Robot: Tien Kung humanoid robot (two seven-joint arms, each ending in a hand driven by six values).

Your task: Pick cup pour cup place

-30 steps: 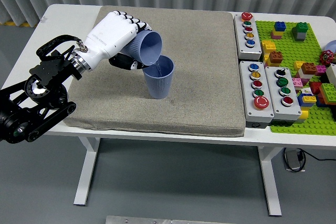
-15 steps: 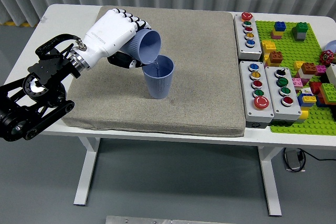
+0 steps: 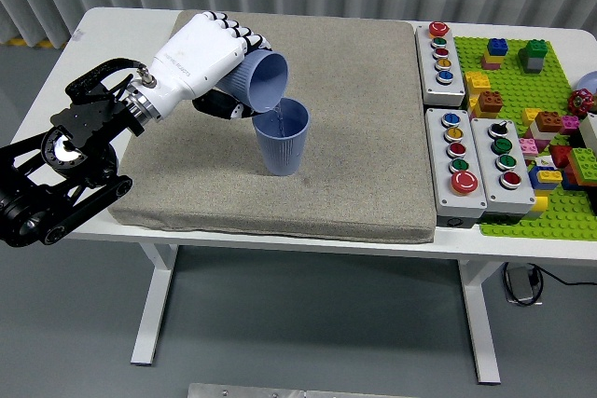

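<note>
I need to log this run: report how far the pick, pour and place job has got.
Pick is done: the left hand grips the tilted cup. Pouring is in hand: its rim hangs over the upright cup on the grey mat, with a thin stream falling in. Left: finish pouring, right the cup, set it down.

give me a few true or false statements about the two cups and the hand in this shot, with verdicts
1. The left hand grips a tilted blue cup. True.
2. The tilted cup's mouth points away from the standing blue cup. False: its mouth is angled down over the standing cup's rim.
3. The standing cup rests upright on the grey mat. True.
4. The standing cup sits on the green brick baseplate. False: the baseplate lies at the table's right end, apart from the cup.
5. Both robot hands hold cups. False: only the left hand is in view.
</note>
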